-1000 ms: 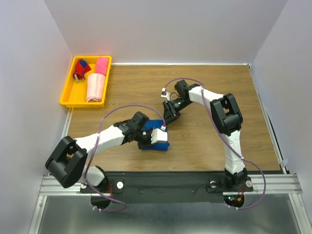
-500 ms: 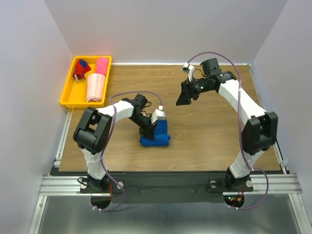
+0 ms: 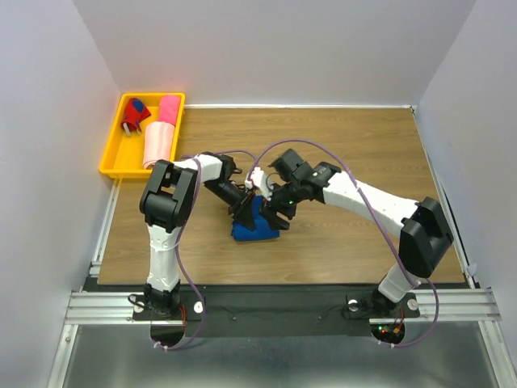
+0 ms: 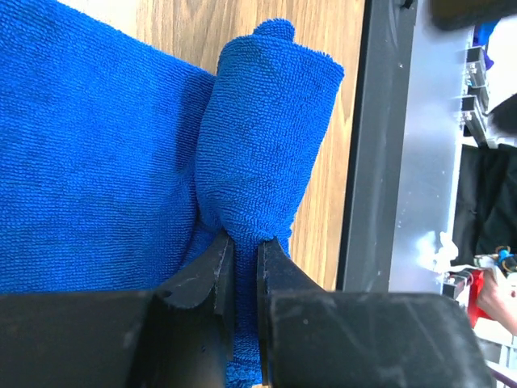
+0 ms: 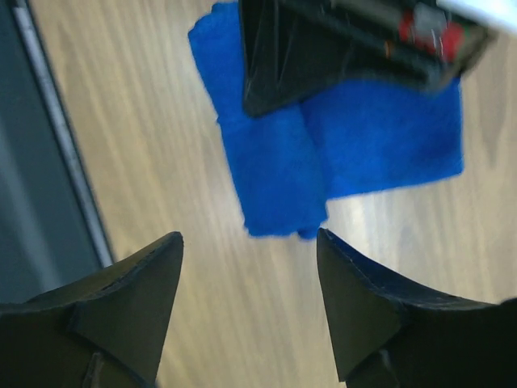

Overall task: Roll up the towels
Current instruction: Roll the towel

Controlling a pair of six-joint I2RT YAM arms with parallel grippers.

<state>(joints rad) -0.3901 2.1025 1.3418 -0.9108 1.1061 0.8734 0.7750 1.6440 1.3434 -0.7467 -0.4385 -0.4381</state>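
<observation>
The left arm (image 3: pixel 166 210) stands folded upright, its forearm reaching right, and the left gripper (image 4: pixel 242 246) points mostly sideways with jaws almost together, pinching the blue towel (image 4: pixel 266 145). The right arm (image 3: pixel 363 198) stretches left from its raised elbow. The right gripper (image 5: pixel 248 238) hangs just beside the left one, spread wide, holding nothing.

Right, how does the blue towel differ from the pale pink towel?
The blue towel lies on the wooden table; the pale pink towel lies in the yellow tray. The blue one is only partly rolled, its flat part spread out; the pale pink one looks fully rolled. The left gripper pinches the blue one; no gripper holds the pale pink one. Both are plain-coloured cloths.
</observation>
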